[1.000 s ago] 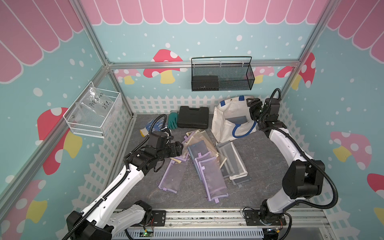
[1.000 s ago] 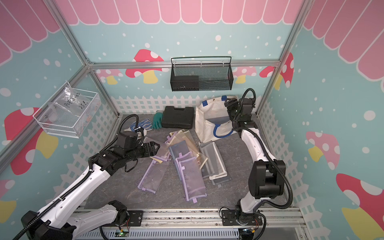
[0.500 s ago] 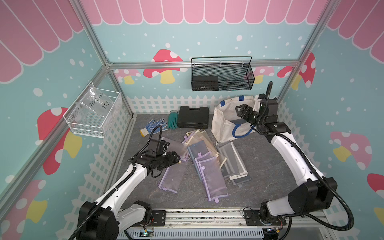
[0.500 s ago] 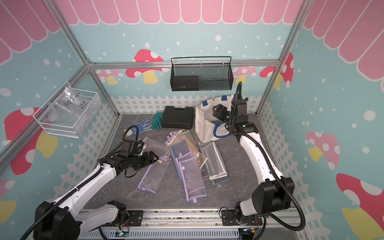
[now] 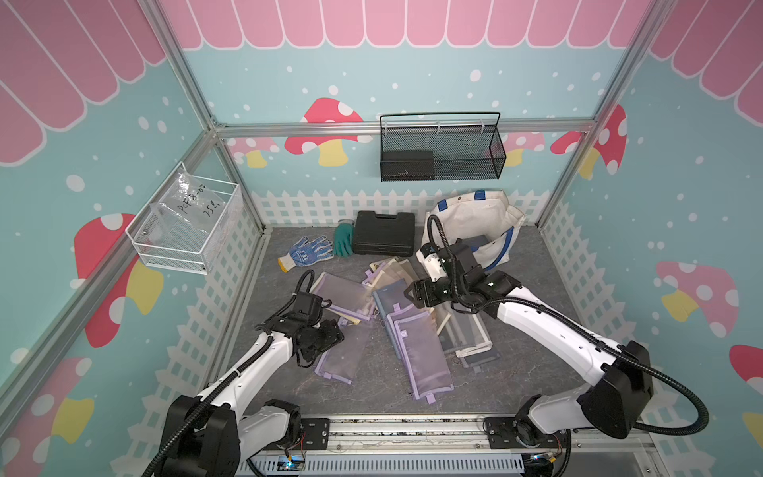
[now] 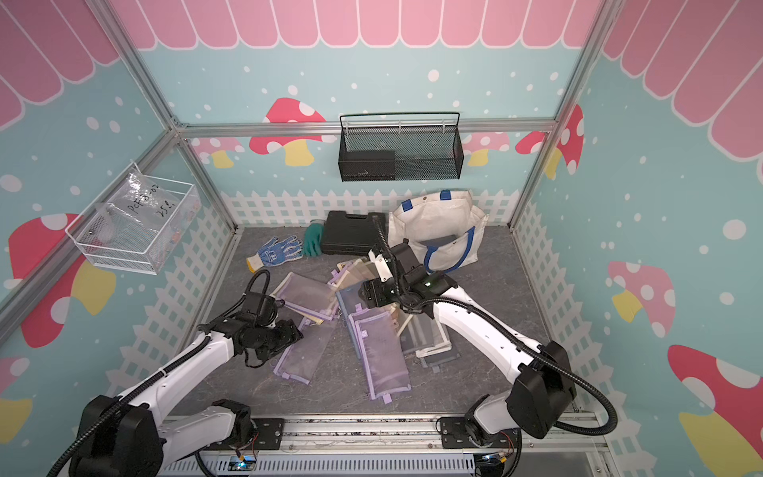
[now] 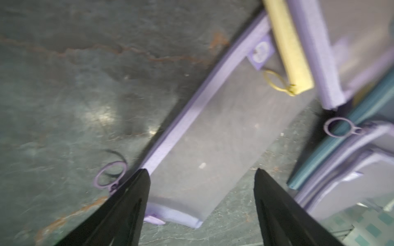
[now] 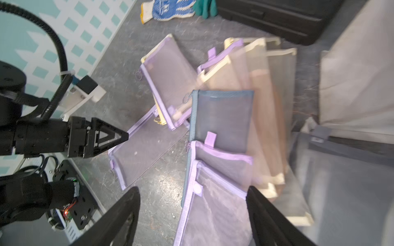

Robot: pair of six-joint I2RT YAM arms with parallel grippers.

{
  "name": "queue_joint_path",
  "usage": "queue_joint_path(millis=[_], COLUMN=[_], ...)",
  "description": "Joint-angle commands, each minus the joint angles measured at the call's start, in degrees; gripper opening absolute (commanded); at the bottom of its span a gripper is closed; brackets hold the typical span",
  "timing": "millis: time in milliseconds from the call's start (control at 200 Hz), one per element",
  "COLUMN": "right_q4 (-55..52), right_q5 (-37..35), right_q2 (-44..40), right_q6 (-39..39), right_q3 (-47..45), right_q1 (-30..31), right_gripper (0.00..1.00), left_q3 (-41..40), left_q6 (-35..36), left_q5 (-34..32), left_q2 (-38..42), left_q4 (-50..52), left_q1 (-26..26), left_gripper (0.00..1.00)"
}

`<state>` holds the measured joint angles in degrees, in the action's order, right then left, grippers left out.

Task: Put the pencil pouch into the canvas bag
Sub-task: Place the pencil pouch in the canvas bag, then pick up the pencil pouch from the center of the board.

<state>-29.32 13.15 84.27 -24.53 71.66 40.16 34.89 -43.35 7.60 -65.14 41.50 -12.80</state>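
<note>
left claw [image 7: 202, 172]: your jaws stand spread and hold nothing. They straddle the near end of the lilac mesh pouch [image 7: 213, 132]; you cannot tell whether the tips touch it.
lilac mesh pouch: it lies flat on the bench [image 5: 532, 297] at about 8 o'clock of the pouch pile [image 5: 406, 318], well apart from the bag. Its far end sits under a yellow-edged pouch [image 7: 285, 42].
right claw [image 8: 191, 189]: spread and empty, it hovers over the pile's 1 o'clock side and points toward 9 o'clock. A blue-trimmed pouch [image 8: 221, 119] lies below it.
pouch pile: lilac, cream, blue and grey mesh pouches overlap at the bench centre.
canvas bag [image 5: 475, 219]: you find it at 1 o'clock on the bench, against the back fence. Its mouth faces the pile and a blue handle hangs at the front. A dark flat thing shows in the mouth, too small to name.
black case [image 5: 384, 237]: at 12 o'clock, just beside the bag.
green glove [image 5: 343, 241]: touching the case's 9 o'clock side.
blue-and-white glove [image 5: 307, 252]: just beside the green one, toward 9 o'clock.
</note>
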Motion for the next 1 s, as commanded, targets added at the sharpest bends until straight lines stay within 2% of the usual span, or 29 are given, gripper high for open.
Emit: queue_joint_path(millis=[0,105,215,325,455,630,715,866,941,996], right_q4=[1.63,2.07,1.60,0.72,-0.96,-1.18,1.32,4.11,2.50,1.29], right_q5=[6.15,7.49,9.40,10.87,11.46,11.87,12.56,14.61,14.24,13.22], right_q2=[1.38,0.58,-1.30,-3.62,-7.44,-11.69,-12.77,-12.47,-12.93,-14.08], right_q6=[3.00,4.57,6.52,7.86,9.63,10.83,9.48,7.16,7.56,8.28], right_q3=[-0.64,-2.07,-3.15,-4.74,-7.19,-10.09,-12.45,-14.27,-13.51,-13.01], right_q1=[0.88,1.23,1.23,1.28,1.19,1.06,1.01,0.97,0.97,0.89], right_gripper=[0.81,0.81,0.81,0.81,0.81,0.79,0.79,0.78,0.78,0.78], left_q3=[-2.35,-3.97,-3.99,-3.54,-3.67,-3.62,-2.59,1.15,2.04,2.41], left_q6=[-3.82,-3.53,-2.80,-3.15,-8.22,-17.58,-20.66,-21.19,-20.72,-19.94], left_q5=[-6.00,-8.28,-7.09,-8.77,-10.94,-13.54,-14.53,-16.46,-16.46,-15.96], left_q2=[2.01,2.54,-1.43,-4.66,-5.75,-6.05,-6.52,-7.68,-7.16,-6.56], left_q4=[2.11,1.36,-0.26,-0.85,-0.32,-0.22,-0.14,2.45,2.79,2.90], left_q1=[0.14,0.01,-1.76,-7.34,-14.48,-23.51,-26.17,-29.17,-30.14,-30.65], left_gripper=[0.78,0.77,0.75,0.70,0.60,0.43,0.30,0.13,0.00,0.00])
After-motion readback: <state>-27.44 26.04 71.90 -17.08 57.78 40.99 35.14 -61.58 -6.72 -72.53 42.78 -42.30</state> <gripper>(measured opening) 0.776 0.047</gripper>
